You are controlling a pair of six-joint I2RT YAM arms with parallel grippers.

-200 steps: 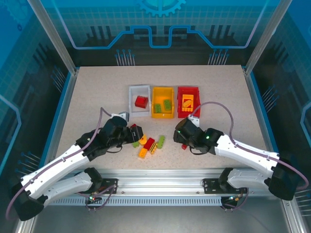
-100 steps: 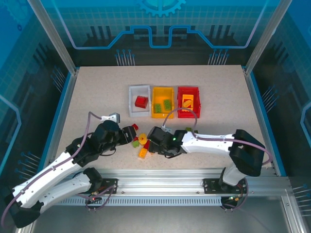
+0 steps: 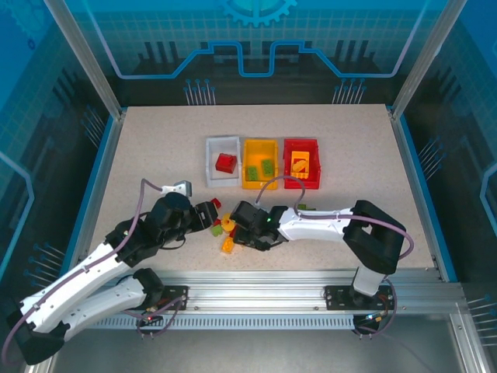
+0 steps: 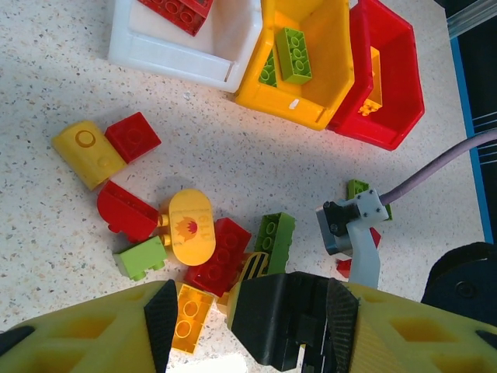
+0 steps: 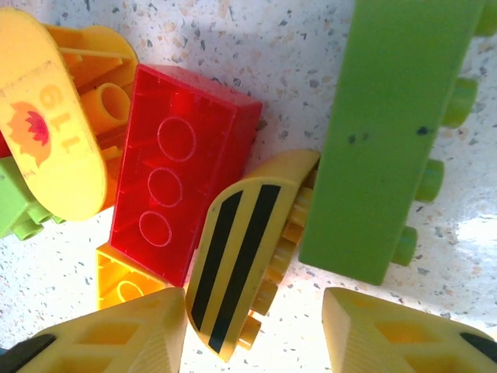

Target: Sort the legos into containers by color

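Closely viewed, I saw my right end effector [image 5: 256, 330] spread astride the striped yellow brick [image 5: 241, 249]; my left end effector [image 4: 255, 295] hung spread above the loose legos [image 4: 192, 225] on the desk [image 4: 62, 256].

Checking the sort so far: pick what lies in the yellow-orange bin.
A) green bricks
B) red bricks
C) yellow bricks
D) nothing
A: the top view shows two green bricks lying inside the yellow-orange bin, with no other colour among them.
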